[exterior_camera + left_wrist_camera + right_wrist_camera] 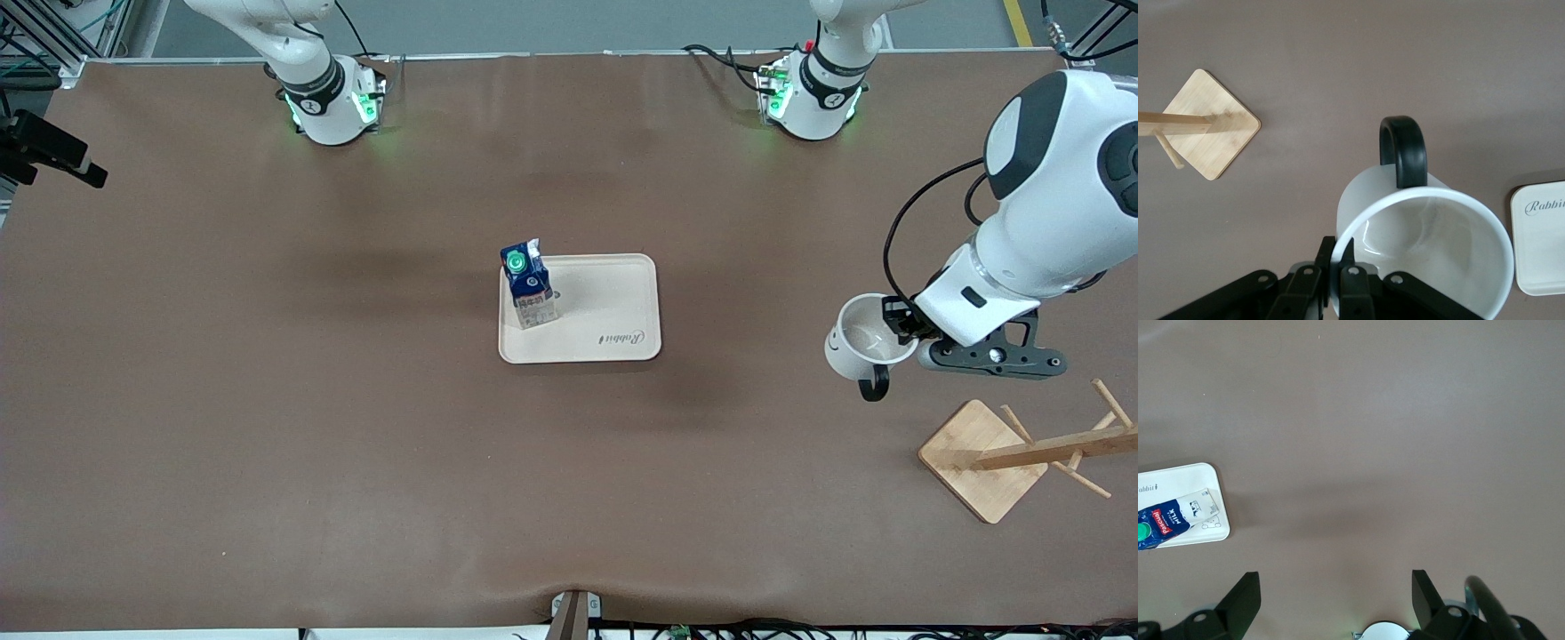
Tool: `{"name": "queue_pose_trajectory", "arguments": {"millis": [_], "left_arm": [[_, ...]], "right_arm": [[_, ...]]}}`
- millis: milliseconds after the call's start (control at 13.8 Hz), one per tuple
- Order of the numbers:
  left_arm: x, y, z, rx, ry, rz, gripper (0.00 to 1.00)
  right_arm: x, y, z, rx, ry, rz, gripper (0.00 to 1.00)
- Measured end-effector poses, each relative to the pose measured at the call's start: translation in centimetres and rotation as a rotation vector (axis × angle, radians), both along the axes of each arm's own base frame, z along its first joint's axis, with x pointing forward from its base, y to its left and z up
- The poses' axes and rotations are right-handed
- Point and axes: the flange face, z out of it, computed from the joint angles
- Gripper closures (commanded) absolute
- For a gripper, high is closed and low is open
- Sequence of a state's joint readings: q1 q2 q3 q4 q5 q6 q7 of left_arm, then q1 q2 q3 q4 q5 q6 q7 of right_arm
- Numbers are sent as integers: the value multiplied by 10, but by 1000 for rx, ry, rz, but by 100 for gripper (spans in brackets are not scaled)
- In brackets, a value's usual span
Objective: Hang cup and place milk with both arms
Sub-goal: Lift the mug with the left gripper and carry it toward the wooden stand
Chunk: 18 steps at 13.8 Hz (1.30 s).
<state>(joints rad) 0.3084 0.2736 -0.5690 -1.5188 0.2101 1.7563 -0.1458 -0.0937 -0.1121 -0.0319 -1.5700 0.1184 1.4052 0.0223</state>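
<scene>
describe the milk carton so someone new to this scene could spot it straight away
In the middle of the brown table lies a cream tray. The milk carton stands upright on it, at the edge toward the right arm's end. It is the only dark-blue thing there, with a green round cap and red label.

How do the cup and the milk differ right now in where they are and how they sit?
The cup is up in the air, pinched at its rim by the shut left gripper; the milk stands free on the tray. The cup is upright; the milk too.
</scene>
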Motion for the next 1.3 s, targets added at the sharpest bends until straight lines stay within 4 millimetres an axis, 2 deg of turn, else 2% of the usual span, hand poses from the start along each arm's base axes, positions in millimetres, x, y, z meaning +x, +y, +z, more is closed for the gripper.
{"name": "queue_pose_trajectory", "arguments": {"millis": [289, 651, 940, 1157, 1302], "left_arm": [[3, 30, 2, 5, 13, -26, 100], [0, 58, 21, 18, -3, -50, 100], [-1, 89, 31, 27, -8, -105, 100], [-7, 122, 40, 41, 7, -151, 100], [-10, 158, 43, 46, 15, -190, 100]], "right_arm": [[0, -1, 0, 0, 0, -1, 0], [-1, -2, 0, 1, 4, -4, 0], [-1, -6, -1, 2, 8, -11, 0], [-1, -6, -2, 2, 9, -11, 0], [0, -6, -2, 2, 9, -11, 0]]}}
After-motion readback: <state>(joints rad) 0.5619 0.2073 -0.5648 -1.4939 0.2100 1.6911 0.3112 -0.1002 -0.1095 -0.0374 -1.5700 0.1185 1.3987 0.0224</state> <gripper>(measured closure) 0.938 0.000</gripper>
